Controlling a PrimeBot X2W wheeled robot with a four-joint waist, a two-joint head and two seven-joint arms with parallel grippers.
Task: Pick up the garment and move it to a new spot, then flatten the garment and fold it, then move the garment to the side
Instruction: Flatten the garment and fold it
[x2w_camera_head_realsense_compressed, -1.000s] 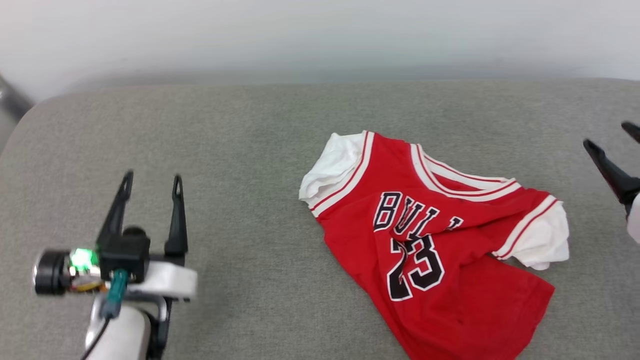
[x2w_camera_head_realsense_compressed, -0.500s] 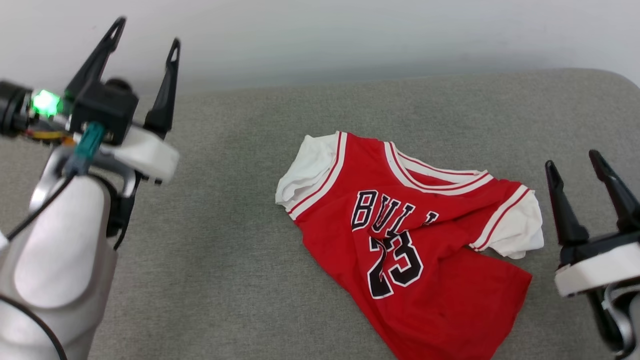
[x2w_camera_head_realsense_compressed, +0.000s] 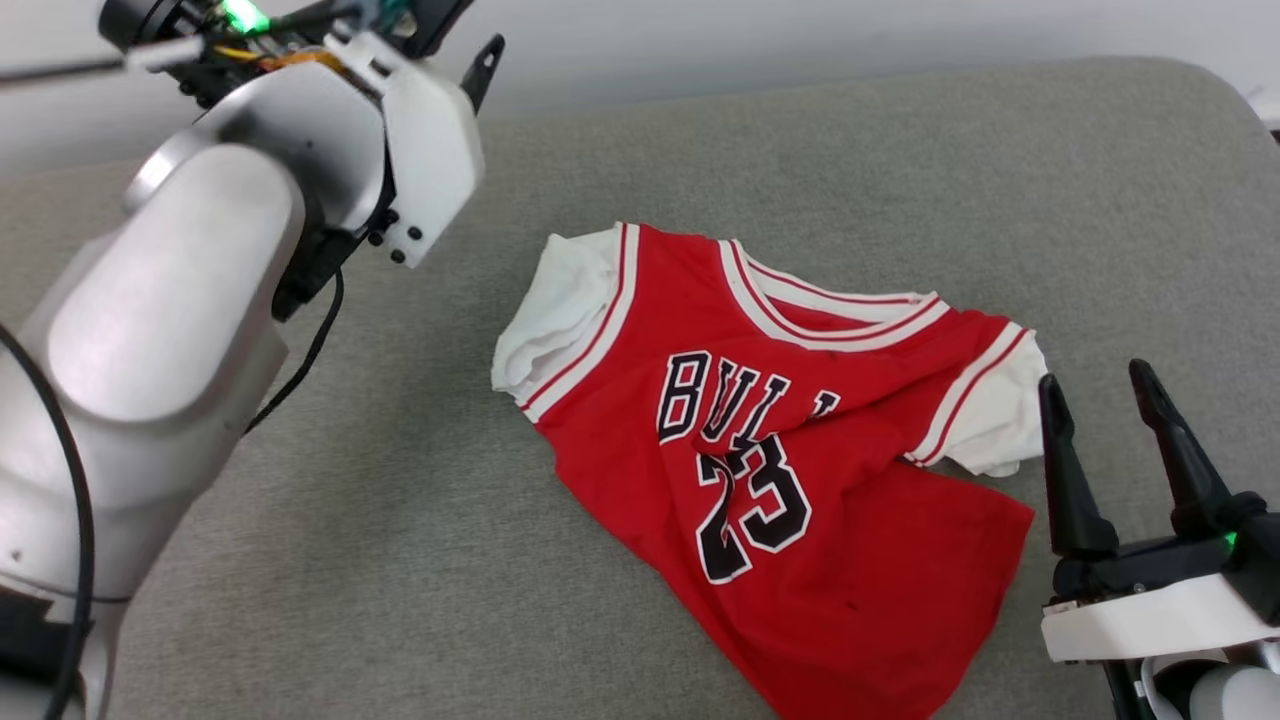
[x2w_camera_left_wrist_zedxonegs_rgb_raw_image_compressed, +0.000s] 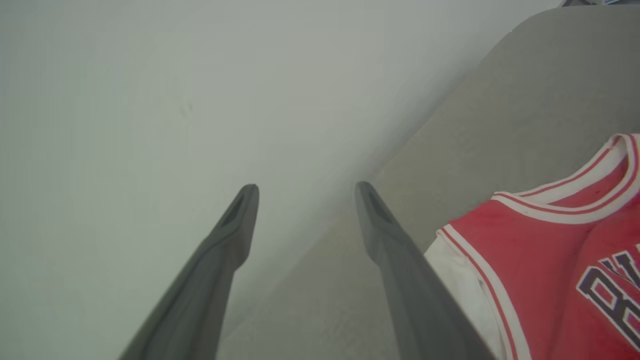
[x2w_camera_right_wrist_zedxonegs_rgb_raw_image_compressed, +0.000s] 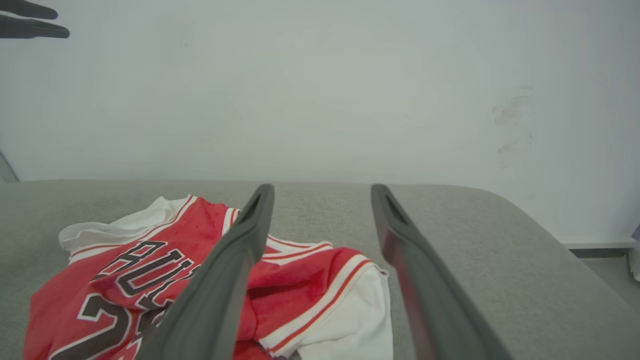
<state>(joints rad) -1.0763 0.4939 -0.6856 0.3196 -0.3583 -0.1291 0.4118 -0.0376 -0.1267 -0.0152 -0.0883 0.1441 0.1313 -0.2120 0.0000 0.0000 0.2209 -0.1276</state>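
The garment (x2w_camera_head_realsense_compressed: 760, 450), a red jersey T-shirt with white sleeves and black "BULLS 23", lies crumpled and chest-up on the grey padded surface (x2w_camera_head_realsense_compressed: 400, 520). My left arm is raised at the upper left, with one fingertip (x2w_camera_head_realsense_compressed: 489, 58) showing beyond the garment's left sleeve. In the left wrist view the left gripper (x2w_camera_left_wrist_zedxonegs_rgb_raw_image_compressed: 306, 191) is open and empty in the air, the garment (x2w_camera_left_wrist_zedxonegs_rgb_raw_image_compressed: 550, 270) at its lower right. The right gripper (x2w_camera_head_realsense_compressed: 1097, 392) stands open and empty just right of the garment's right sleeve. The right gripper (x2w_camera_right_wrist_zedxonegs_rgb_raw_image_compressed: 322, 192) points roughly level toward the wall.
A pale wall (x2w_camera_head_realsense_compressed: 800, 40) runs close behind the grey surface. The surface's rounded right corner (x2w_camera_right_wrist_zedxonegs_rgb_raw_image_compressed: 525, 215) drops to a floor strip at the far right. Bare grey fabric stretches left of and in front of the garment. The left gripper's fingers (x2w_camera_right_wrist_zedxonegs_rgb_raw_image_compressed: 30, 22) show at the right wrist view's top left.
The head camera has shifted. My left arm has risen from low on the left to high up near the wall. The right gripper has come in beside the garment's right sleeve. The garment lies unchanged.
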